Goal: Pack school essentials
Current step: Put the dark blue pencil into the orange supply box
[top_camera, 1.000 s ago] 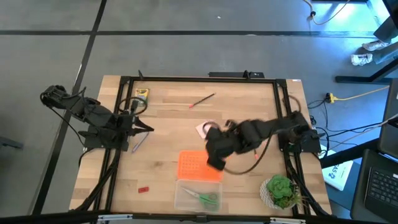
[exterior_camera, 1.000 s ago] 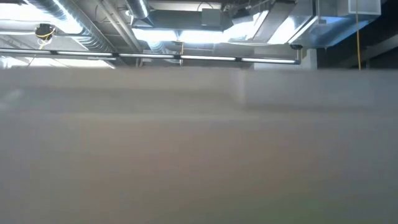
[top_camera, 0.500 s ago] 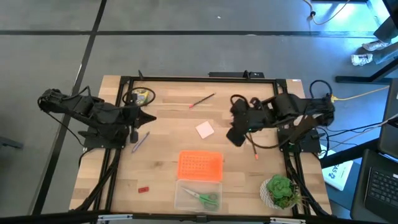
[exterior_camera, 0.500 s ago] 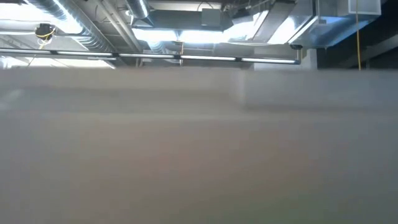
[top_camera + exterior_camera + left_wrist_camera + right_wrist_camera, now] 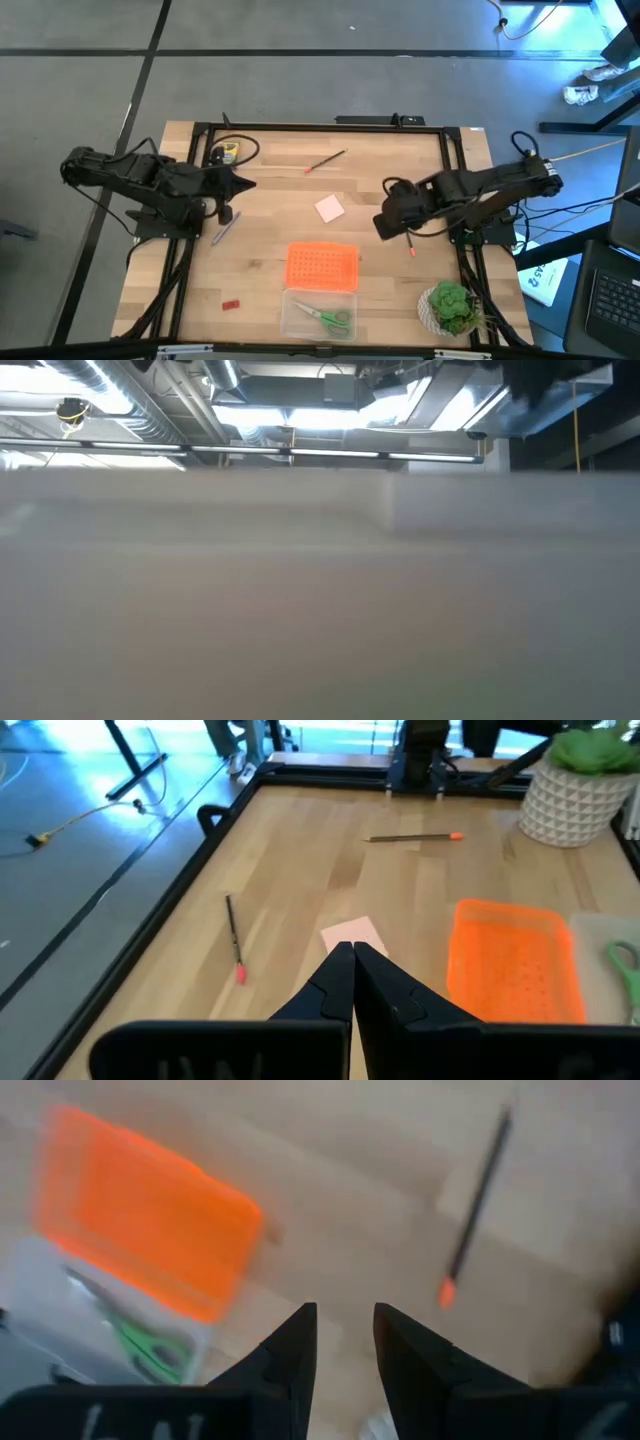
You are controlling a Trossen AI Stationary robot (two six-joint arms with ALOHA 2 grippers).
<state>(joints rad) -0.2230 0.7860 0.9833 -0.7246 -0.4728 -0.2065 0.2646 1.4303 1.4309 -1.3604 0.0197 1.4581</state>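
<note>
While I watch from the high view, the right gripper [image 5: 383, 222] sits over bare wood on the right half of the table [image 5: 400, 290]; fingers [image 5: 290, 1355] slightly parted with nothing between them. Just beside it lies a dark pencil with an orange tip [image 5: 410, 246]. Left gripper [image 5: 247, 183] is parked at the left edge, fingers [image 5: 340, 985] pressed together, empty.

Pink square pad [image 5: 330, 208] lies mid-table, well apart from both grippers. Thin dark pencil with a red end [image 5: 325, 161] is near the far edge, purple pen [image 5: 225, 227] near the left arm, yellow-green crayon box [image 5: 228, 152] in the far left corner, tiny red block [image 5: 231, 303] near the front left.

Green-handled scissors [image 5: 327, 317] are inside the clear plastic box [image 5: 292, 322] at the front edge; orange perforated lid [image 5: 322, 267] lies flat just behind it. Potted plant [image 5: 449, 306] stands front right. Low view shows the ceiling above a blur
</note>
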